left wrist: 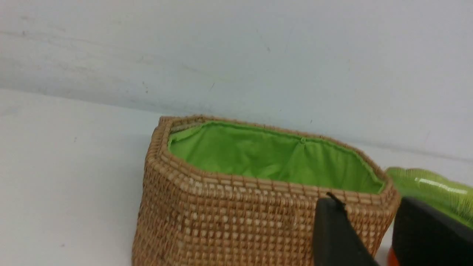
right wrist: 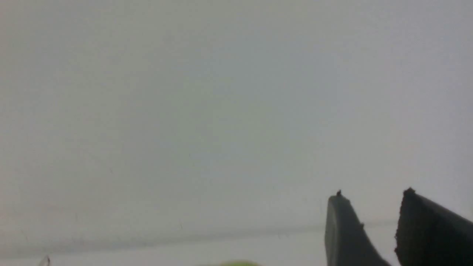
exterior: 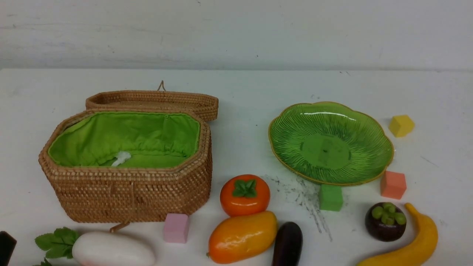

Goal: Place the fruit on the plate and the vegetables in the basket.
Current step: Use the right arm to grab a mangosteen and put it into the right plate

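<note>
The wicker basket (exterior: 129, 195) stands open at the left, showing its green lining, with its lid (exterior: 151, 99) folded back. The green plate (exterior: 330, 142) lies bare at the right. In front of them lie the fruit: persimmon (exterior: 244, 195), mango (exterior: 242, 236), mangosteen (exterior: 385, 221) and banana (exterior: 410, 245). Of the vegetables, the eggplant (exterior: 287, 244) lies beside the mango and the white radish (exterior: 112, 249) in front of the basket. My left gripper (left wrist: 367, 201) is open and empty, facing the basket (left wrist: 229, 218). My right gripper (right wrist: 373, 193) is open and empty, facing the wall.
Foam cubes are scattered about: pink (exterior: 176, 228) by the basket, green (exterior: 330, 197) and orange (exterior: 393, 184) at the plate's front rim, yellow (exterior: 401, 125) behind it. One dark finger (exterior: 5, 245) shows at the bottom left corner. A white wall closes the table's far side.
</note>
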Robot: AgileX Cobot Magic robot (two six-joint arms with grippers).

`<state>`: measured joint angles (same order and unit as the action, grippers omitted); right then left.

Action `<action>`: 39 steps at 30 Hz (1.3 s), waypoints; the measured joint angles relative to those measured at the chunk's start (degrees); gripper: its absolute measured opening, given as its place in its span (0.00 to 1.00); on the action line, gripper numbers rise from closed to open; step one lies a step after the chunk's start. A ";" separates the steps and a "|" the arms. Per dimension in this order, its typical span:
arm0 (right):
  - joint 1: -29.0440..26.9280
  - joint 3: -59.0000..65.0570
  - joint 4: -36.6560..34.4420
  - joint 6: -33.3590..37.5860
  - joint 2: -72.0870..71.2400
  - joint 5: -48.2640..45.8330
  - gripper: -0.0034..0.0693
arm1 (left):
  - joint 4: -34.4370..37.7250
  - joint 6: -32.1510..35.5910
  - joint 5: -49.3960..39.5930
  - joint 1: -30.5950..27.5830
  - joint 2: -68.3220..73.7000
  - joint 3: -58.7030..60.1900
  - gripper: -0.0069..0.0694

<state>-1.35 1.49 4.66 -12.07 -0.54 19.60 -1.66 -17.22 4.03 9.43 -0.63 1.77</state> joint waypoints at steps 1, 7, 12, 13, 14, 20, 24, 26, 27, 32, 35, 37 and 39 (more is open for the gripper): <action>0.00 -0.09 -0.14 -1.45 0.00 3.17 0.37 | 1.66 -2.54 2.55 0.00 0.00 0.00 0.40; 0.00 -12.43 0.27 -9.38 0.47 -2.20 0.37 | 8.98 -11.51 22.16 0.00 0.00 -0.72 0.40; 0.00 -38.36 1.03 -10.29 12.08 -24.40 0.37 | 13.17 -12.04 21.43 0.00 1.20 -13.34 0.40; 0.00 -42.27 1.08 -10.29 14.71 -28.74 0.37 | 13.24 -11.99 19.51 0.00 2.30 -16.17 0.40; 0.00 -45.98 1.08 -10.23 17.40 -33.31 0.37 | 13.31 -11.99 16.54 0.00 4.13 -19.72 0.40; 0.64 -59.07 2.32 -1.81 32.76 -59.14 0.37 | 13.31 -11.84 -5.22 0.00 16.16 -34.06 0.40; 5.24 -55.79 0.49 1.84 39.18 -63.73 0.37 | 13.11 -11.84 -22.83 0.00 26.36 -37.70 0.40; 7.96 -52.61 -1.80 2.22 40.94 -63.93 0.37 | 12.17 -11.54 -27.34 0.00 29.75 -37.69 0.40; 9.35 -51.37 -3.15 2.22 42.01 -64.58 0.37 | 11.57 -11.18 -29.31 0.00 31.41 -37.69 0.40; 12.06 -48.51 -9.08 -1.74 51.18 -69.27 0.43 | 9.10 -10.25 -35.43 0.00 37.83 -37.69 0.40; 12.06 -48.73 -9.18 -4.61 57.29 -68.75 0.51 | 8.69 -10.18 -37.00 0.00 40.31 -37.69 0.40; 12.06 -49.06 -9.35 -5.33 61.37 -68.15 0.60 | 8.52 -10.10 -37.60 0.00 41.58 -37.69 0.40; 12.19 -49.72 -10.41 -5.26 66.58 -67.30 0.72 | 8.46 -10.10 -37.84 0.00 42.79 -37.69 0.40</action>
<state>10.84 -48.24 -5.75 -17.33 66.05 -47.69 6.81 -27.33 -33.81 9.43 42.16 -35.91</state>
